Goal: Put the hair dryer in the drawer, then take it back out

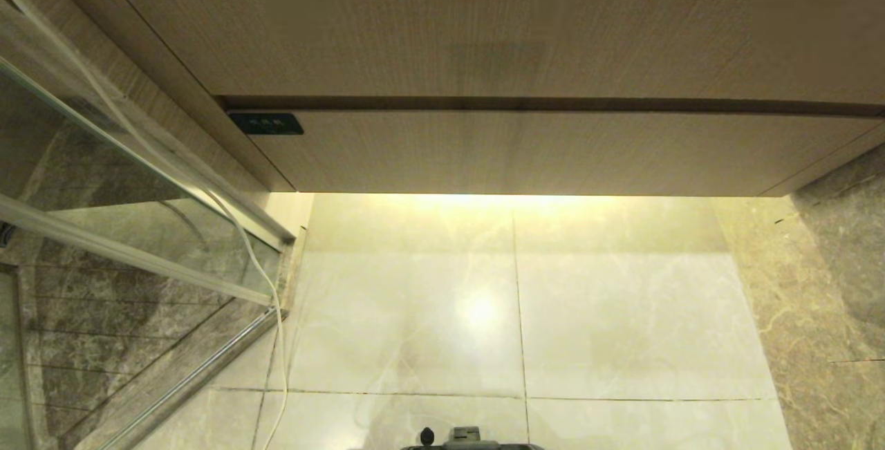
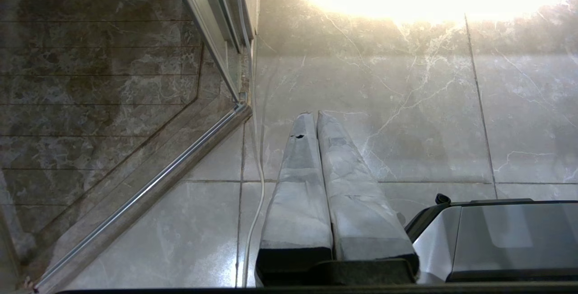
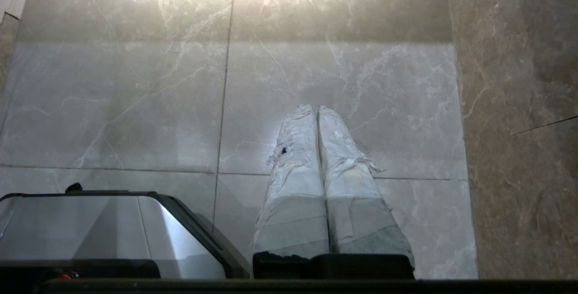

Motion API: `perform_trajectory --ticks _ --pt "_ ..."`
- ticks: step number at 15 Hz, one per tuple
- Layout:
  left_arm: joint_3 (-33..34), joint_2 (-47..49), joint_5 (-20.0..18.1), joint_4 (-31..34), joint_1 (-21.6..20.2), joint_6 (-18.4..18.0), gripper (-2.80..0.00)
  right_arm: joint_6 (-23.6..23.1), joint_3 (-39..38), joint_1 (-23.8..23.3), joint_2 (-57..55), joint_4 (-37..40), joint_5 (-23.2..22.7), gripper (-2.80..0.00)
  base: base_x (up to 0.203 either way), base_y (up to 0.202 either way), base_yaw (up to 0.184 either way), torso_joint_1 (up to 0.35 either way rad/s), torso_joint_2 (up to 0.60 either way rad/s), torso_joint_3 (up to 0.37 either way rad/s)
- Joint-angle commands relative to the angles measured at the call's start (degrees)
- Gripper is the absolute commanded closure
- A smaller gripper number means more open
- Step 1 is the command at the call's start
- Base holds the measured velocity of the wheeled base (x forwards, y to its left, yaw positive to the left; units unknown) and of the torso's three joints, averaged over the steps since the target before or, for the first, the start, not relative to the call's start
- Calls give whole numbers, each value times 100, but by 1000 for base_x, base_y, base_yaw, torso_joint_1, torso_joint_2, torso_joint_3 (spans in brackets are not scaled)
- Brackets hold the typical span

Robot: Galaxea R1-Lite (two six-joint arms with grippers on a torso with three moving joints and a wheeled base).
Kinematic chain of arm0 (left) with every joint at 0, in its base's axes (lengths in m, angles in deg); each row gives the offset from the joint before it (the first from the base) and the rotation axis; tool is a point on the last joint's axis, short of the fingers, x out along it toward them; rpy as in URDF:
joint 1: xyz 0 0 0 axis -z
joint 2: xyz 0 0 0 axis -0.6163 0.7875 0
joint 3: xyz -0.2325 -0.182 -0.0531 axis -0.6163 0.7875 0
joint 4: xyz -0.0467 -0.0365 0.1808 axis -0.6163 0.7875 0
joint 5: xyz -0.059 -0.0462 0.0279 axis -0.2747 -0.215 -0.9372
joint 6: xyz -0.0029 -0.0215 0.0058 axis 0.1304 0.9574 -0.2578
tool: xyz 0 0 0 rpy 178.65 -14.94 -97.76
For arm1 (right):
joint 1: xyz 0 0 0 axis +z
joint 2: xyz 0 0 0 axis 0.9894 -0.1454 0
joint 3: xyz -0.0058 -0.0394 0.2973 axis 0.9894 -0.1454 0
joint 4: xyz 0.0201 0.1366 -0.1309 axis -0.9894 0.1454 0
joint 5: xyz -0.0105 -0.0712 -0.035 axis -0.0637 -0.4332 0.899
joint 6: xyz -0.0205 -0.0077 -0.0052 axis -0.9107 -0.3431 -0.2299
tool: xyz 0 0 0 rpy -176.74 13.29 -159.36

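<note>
I cannot find the hair dryer in any view, so my first worry is reaching for it blind. The wide, shallow light-wood drawer [image 1: 539, 153] with the small dark label [image 1: 266, 124] at its front's left end sits shut under the taller plain wood panel [image 1: 484, 21], and I see no handle, so a claw could slip off the flat front when pulling. A thin white cable [image 1: 256, 263] trails down beside the glass shower door [image 1: 124, 180] on my left, and the left arm could snag it. Both arms hang parked, pointing down at the pale marble floor tiles [image 1: 622, 325]: the left claw [image 2: 314, 115] and right claw [image 3: 314, 109] each have their wrapped fingers pressed together, holding nothing.
</note>
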Motion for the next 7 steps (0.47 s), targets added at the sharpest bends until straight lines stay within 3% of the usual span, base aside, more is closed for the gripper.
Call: perform_trajectory --ticks 1,7 --pt "1 9 0 -3 1 7 0 3 9 1 -10 -8 0 0 0 0 0 0 0 0" --pt "1 9 0 -3 1 1 0 5 9 1 -16 9 -2 0 0 0 0 0 0 0"
